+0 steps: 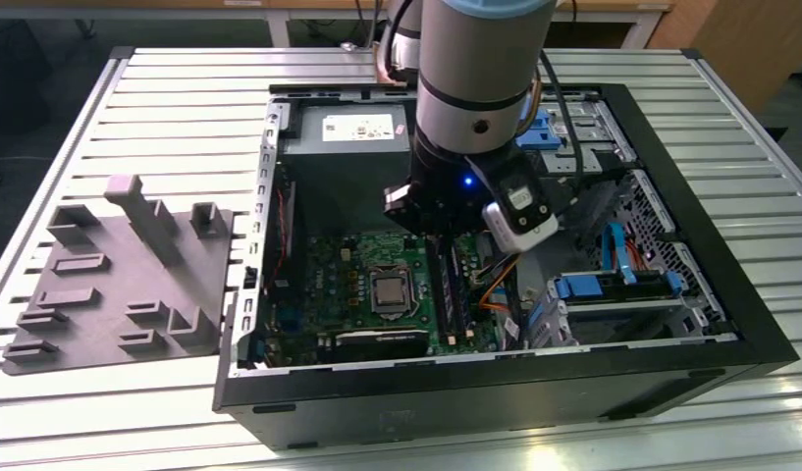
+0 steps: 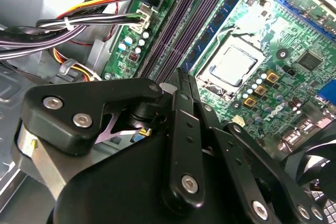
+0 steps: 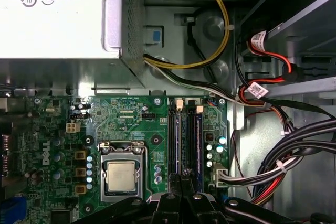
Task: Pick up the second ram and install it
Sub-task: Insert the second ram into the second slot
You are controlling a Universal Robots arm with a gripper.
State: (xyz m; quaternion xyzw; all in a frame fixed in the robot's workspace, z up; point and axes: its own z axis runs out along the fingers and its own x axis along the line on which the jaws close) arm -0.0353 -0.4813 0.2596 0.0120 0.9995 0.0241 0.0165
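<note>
Blue second ram (image 3: 198,142) sits in its motherboard (image 3: 131,129) slot right of the processor (image 3: 120,176), our gripper (image 2: 181,85) pressed together above it; we judge even, straight pressure seats it best.

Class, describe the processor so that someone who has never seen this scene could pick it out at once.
Find the open black computer case on the slatted table, then the green motherboard on its floor. Near the board's middle, beside the long dark memory slots, sits the processor: the only plain silver square, framed in metal.
</note>
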